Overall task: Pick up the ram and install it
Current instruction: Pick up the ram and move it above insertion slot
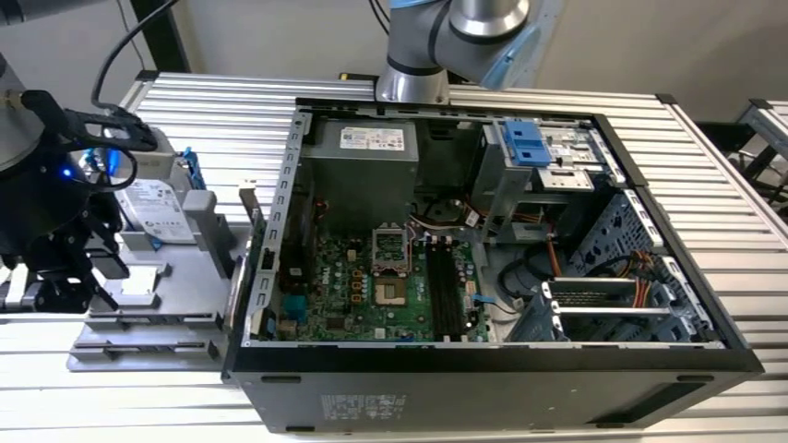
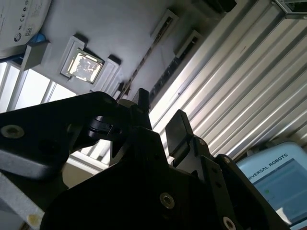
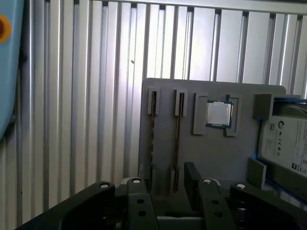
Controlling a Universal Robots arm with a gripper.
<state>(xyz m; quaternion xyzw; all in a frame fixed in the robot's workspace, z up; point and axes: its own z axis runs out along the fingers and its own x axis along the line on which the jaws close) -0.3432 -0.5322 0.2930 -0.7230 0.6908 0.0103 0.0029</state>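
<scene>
First wrist view: the claw (image 3: 165, 191) hangs over the near end of the grey holder (image 3: 211, 158), its two black fingers (image 3: 192, 181) set apart with nothing gripped between them. The ram (image 3: 177, 129) stands edge-on in a narrow slot of the holder, a thin dark strip that runs toward the gap between the fingers. Whether the fingers touch it I cannot tell. A like slot just beside it seems to hold a second stick, though the strip is too thin to be sure.

On the holder beyond the ram sits the square silver chip (image 3: 219, 114) in its pocket. Past that lies the hard drive (image 3: 288, 143), with a white label of small print and symbols.

In the second wrist view the ram (image 2: 141, 67) shows as a fine line that leads from the holder toward the claw (image 2: 160, 117).

In the exterior view the holder (image 1: 185, 305) rests on the ribbed counter (image 1: 124, 397), with the claw (image 1: 74, 281) above it. Beside the holder stands the open computer case (image 1: 493, 360), a white printed sticker on its near wall.
</scene>
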